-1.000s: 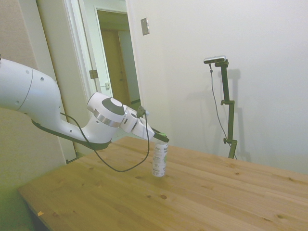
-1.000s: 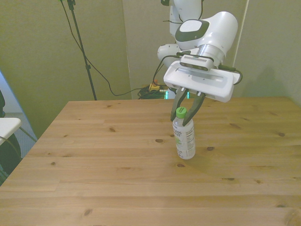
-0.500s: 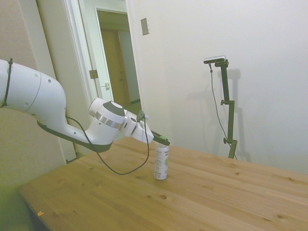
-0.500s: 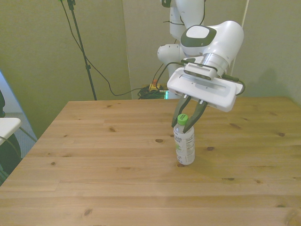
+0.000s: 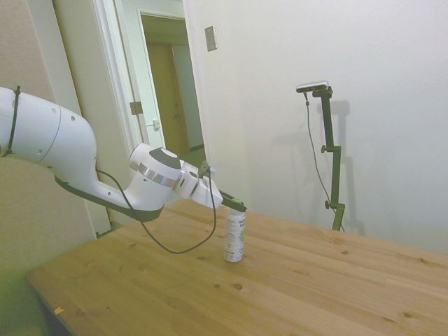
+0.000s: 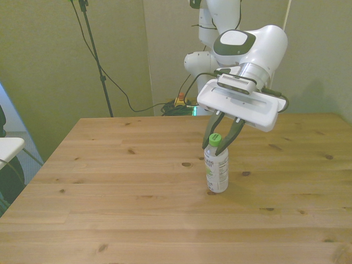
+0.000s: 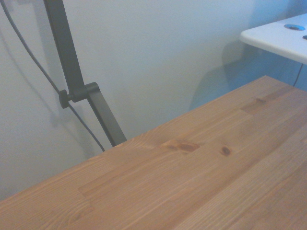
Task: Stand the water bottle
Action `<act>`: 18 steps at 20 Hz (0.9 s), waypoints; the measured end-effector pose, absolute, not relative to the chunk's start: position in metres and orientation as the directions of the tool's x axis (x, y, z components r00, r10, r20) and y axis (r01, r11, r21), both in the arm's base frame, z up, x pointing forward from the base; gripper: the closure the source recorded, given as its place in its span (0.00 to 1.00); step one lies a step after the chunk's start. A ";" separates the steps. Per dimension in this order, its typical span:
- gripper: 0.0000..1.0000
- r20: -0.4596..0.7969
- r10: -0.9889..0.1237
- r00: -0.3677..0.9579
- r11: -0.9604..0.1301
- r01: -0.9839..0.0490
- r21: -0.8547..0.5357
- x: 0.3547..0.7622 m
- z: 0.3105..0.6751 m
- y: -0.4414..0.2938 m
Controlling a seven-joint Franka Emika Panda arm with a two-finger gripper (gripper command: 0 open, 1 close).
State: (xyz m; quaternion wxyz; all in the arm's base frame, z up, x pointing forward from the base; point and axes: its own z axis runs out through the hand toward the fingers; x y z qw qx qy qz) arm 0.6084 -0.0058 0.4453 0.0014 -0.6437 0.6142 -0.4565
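The water bottle (image 6: 216, 171) stands upright near the middle of the wooden table (image 6: 126, 214), green cap up and white label facing out. My gripper (image 6: 215, 147) reaches down at a slant from above. Its dark fingers (image 6: 209, 136) sit close against either side of the green cap and hold the bottle at its top. In the side view the bottle (image 5: 234, 239) rests with its base on the table (image 5: 329, 287), and the gripper (image 5: 239, 206) is at its cap. The bottle is out of the wrist view.
A white surface (image 6: 7, 146) pokes in at the front view's left edge, beyond the table. Cables lie on the floor behind the table's far edge (image 6: 179, 103). Bare table top (image 7: 201, 187) fills the lower right of the wrist view.
The bottle went from slightly lifted and tilted to resting upright on the table. The arm shifted a little with it, and the fingers stayed at the cap.
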 end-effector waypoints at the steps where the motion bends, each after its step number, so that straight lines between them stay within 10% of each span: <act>1: 0.00 0.586 -0.792 -0.169 -0.247 -0.790 -0.561 0.608 0.444 -0.005; 18: 0.00 0.465 -0.883 0.060 -0.282 -0.859 -0.426 0.526 0.534 0.001</act>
